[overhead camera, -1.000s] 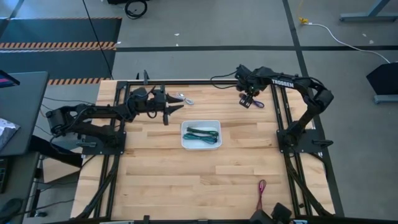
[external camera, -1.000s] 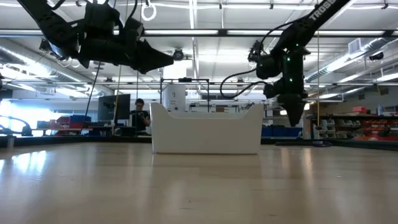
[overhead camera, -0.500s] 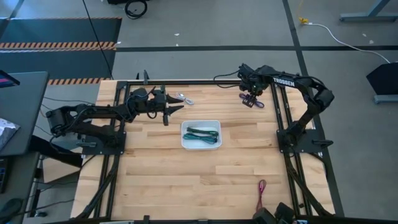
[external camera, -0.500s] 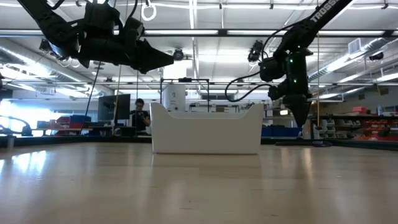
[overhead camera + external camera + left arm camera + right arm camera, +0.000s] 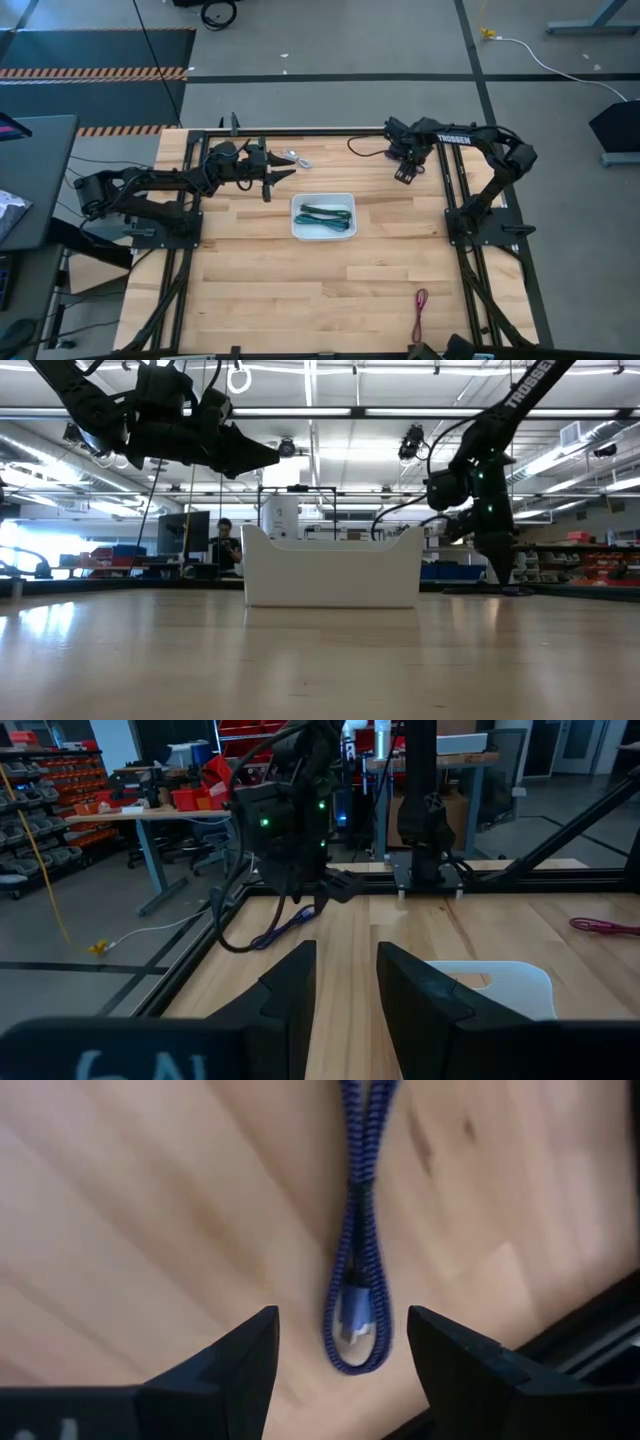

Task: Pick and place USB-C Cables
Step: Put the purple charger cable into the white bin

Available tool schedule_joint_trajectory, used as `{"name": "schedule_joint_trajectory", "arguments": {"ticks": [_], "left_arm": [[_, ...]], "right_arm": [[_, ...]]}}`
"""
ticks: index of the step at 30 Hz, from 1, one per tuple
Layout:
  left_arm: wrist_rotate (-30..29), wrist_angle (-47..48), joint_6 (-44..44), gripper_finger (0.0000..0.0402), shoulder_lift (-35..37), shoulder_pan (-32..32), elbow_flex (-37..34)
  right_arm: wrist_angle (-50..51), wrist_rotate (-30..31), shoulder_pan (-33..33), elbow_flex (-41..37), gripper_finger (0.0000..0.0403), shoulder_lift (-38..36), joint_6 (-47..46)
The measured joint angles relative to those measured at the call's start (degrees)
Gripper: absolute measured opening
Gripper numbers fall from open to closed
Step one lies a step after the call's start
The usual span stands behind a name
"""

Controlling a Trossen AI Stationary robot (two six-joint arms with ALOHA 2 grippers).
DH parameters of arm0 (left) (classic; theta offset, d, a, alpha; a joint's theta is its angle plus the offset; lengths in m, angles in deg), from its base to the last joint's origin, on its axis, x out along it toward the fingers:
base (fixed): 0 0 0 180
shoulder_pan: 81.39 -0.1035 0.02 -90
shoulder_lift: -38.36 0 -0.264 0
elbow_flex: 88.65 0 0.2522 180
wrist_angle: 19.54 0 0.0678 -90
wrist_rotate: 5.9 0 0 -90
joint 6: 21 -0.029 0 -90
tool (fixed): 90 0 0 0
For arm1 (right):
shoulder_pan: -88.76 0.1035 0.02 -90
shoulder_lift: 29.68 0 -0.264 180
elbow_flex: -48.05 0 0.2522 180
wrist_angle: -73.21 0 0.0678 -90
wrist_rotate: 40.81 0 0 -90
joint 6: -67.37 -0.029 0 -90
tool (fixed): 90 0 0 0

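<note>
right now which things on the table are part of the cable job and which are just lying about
Part of the job:
- purple braided cable below the open right gripper
- green and teal cables in the white tray
- dark red cable
- silver-white cable beside the left gripper

Just lying about:
- black frame rail at the table's far edge

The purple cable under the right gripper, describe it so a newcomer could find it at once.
Go to the wooden table's far right corner, where the right gripper hangs open. The purple cable lies flat between its fingers, a folded braided loop. The dark red cable lies alone at the near edge.
</note>
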Motion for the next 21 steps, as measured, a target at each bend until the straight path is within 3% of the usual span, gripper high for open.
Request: {"name": "schedule_joint_trajectory", "arguments": {"ticks": [5, 21], "left_arm": [[0.0, 0.0, 0.0, 0.0116, 0.0, 0.0, 0.0], [0.0, 0.0, 0.1, 0.0116, 0.0, 0.0, 0.0]], "right_arm": [[-2.0, 3.8, 0.0, -1.2, 0.0219, 0.0, -0.3], [-7.8, 6.5, 0.0, -6.1, 0.0216, 0.0, -2.0]]}}
